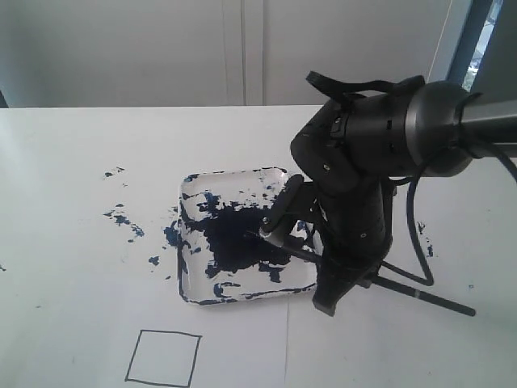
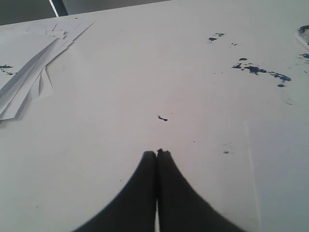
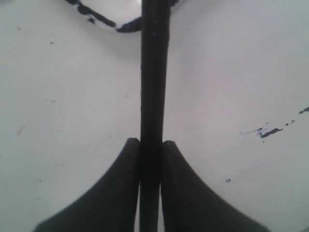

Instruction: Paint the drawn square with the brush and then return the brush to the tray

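Note:
The clear tray (image 1: 273, 175), smeared with a dark blue-black blot, sits mid-table. The black brush (image 1: 428, 297) lies slanting across the tray's right rim, with its silver band and tip over the blot. My right gripper (image 1: 333, 275) reaches down just right of the tray and is shut on the brush handle. The right wrist view shows that gripper (image 3: 151, 141) with both fingers pressed on the brush (image 3: 154, 72), which runs toward the tray rim (image 3: 104, 20). The drawn square (image 1: 161, 358) is blank inside, in front of the tray and to its left. My left gripper (image 2: 157, 152) is shut on nothing above bare white paper.
Dark paint splatters (image 1: 121, 217) mark the white surface left of the tray; the splatters (image 2: 256, 69) also show in the left wrist view. Loose white paper sheets (image 2: 29, 72) lie fanned beyond the left gripper. A black cable (image 1: 420, 234) hangs from the right arm.

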Controlling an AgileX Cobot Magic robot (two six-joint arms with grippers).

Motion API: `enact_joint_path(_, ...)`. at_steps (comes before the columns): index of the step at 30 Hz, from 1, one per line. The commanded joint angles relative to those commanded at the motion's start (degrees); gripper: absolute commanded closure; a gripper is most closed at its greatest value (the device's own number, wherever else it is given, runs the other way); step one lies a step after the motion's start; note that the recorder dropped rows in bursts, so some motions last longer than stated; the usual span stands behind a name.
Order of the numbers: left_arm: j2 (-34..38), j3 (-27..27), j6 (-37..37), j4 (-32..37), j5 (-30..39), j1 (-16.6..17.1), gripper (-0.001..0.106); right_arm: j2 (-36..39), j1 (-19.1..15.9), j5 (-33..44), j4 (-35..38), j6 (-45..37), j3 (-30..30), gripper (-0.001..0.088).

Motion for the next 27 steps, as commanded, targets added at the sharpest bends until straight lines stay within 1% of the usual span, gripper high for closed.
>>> enact_joint_path(5,0.0,0.0,0.0,0.0,0.0,0.0,0.105,0.0,0.0,0.3,-5.7,3.1,0.0,0.0868)
enact_joint_path(9,0.0,0.0,0.0,0.0,0.0,0.0,0.105,0.0,0.0,0.3,-5.2,2.9,0.0,0.0868)
enact_joint_path(11,0.0,0.0,0.0,0.0,0.0,0.0,0.105,0.1,0.0,0.4,-4.3,1.8,0.0,0.0868)
enact_joint_path(15,0.0,0.0,0.0,0.0,0.0,0.0,0.105,0.1,0.1,0.3,0.5,-1.4,0.0,0.0868)
enact_joint_path(20,0.0,0.0,0.0,0.0,0.0,0.0,0.105,0.1,1.8,-0.6,5.6,-4.8,0.0,0.0868)
enact_joint_path(25,0.0,0.0,0.0,0.0,0.0,0.0,0.105,0.4,3.8,-0.5,8.6,-7.5,0.0,0.0868)
enact_joint_path(27,0.0,0.0,0.0,0.0,0.0,0.0,0.105,0.6,4.4,-0.6,8.6,-7.5,0.0,0.0868)
